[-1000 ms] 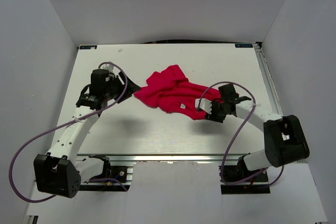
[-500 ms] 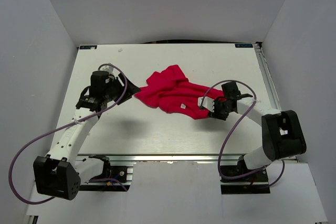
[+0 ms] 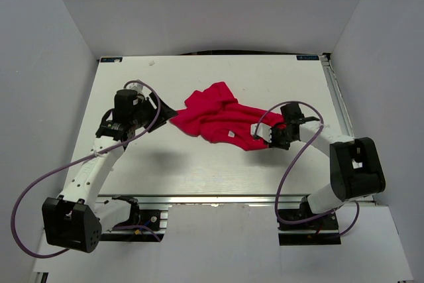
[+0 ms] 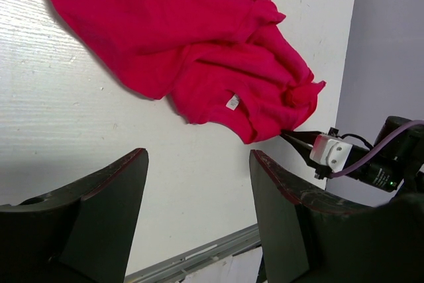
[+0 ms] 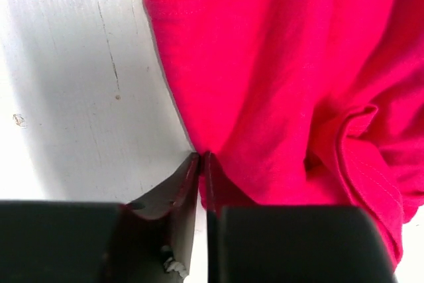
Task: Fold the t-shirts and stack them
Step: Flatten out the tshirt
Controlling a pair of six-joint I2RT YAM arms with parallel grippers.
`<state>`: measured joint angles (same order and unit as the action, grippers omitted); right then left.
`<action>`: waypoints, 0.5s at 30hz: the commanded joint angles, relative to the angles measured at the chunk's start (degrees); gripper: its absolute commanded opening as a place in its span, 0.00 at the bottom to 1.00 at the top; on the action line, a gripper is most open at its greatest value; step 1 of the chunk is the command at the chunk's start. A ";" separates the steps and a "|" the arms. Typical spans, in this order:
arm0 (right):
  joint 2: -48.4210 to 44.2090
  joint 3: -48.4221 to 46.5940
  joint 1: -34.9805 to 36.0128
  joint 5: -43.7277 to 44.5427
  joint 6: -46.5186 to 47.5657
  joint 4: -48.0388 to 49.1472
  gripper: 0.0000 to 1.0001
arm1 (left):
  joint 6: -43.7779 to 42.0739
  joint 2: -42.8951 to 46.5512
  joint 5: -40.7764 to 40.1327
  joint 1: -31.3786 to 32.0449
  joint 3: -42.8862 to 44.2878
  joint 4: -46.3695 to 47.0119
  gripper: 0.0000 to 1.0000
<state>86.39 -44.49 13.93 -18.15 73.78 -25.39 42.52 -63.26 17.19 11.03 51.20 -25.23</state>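
The red t-shirt (image 3: pixel 212 114) lies crumpled in the middle of the white table (image 3: pixel 199 170). In the left wrist view the t-shirt (image 4: pixel 192 38) shows a small white tag (image 4: pixel 232 102). My right gripper (image 3: pixel 263 137) is at the shirt's near right corner. In the right wrist view the right gripper (image 5: pixel 201 157) has its jaws pressed together on the edge of the t-shirt (image 5: pixel 278 77). My left gripper (image 3: pixel 168 114) sits just left of the shirt's left edge. The left gripper (image 4: pixel 199 154) is open with only bare table between its fingers.
A metal rail (image 3: pixel 336 97) runs along the table's right side, and another lies along the near edge (image 3: pixel 218 198). Grey walls close in on the left, back and right. Purple cables loop from both arms.
The right gripper has slid a little along the shirt's near right corner and closed its jaws on the edge. The left arm has stayed put.
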 commanded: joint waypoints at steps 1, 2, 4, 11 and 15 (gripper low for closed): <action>0.19 -1.56 -0.31 -0.92 2.69 -3.79 0.08 | 0.28 1.48 0.74 -0.22 0.04 0.71 0.73; -0.08 -1.74 -0.31 -1.88 2.60 -4.05 0.03 | 0.28 1.56 0.65 -0.22 0.04 0.63 0.73; -1.83 -2.35 -0.31 -3.28 1.72 -5.80 0.00 | 0.19 1.65 0.74 -0.22 0.04 0.71 0.73; -7.02 -14.91 -0.22 -18.64 -5.92 -19.58 0.00 | -0.25 2.01 1.44 -0.22 -0.22 1.06 0.73; -8.08 -22.98 1.27 -25.43 -12.15 -20.85 0.00 | -0.69 2.36 1.09 -0.22 0.30 1.42 0.73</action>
<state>80.27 -62.28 14.26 -34.09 66.89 -41.10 42.46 -63.16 17.52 11.03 51.20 -25.12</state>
